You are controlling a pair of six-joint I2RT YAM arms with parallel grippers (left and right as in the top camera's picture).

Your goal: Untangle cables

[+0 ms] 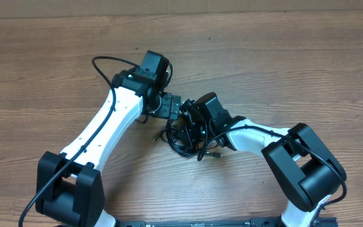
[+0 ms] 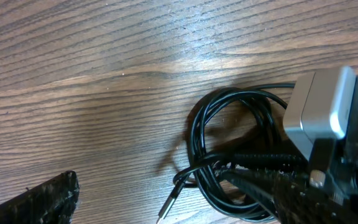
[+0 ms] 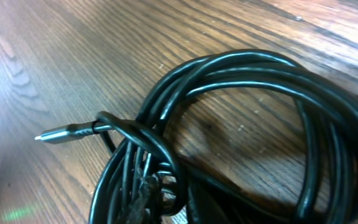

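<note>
item: thin black cables (image 1: pixel 180 146), coiled and tangled, mid wooden desk (image 1: pixel 282 57). we log left end effector (image 1: pixel 180 107) spread wide beside them; right end effector (image 2: pixel 241 171) pinched narrow on the coil.

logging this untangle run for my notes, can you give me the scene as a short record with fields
table: bare wood grain
cables: thin and black, in one coiled tangle lying on the table between the two arms
plug: metal-tipped, sticking out sideways from the coil
left gripper: open, at the edge of the tangle, holding nothing
right gripper: down in the coil; cannot tell whether it has gripped a strand
task state: cables not yet separated
</note>
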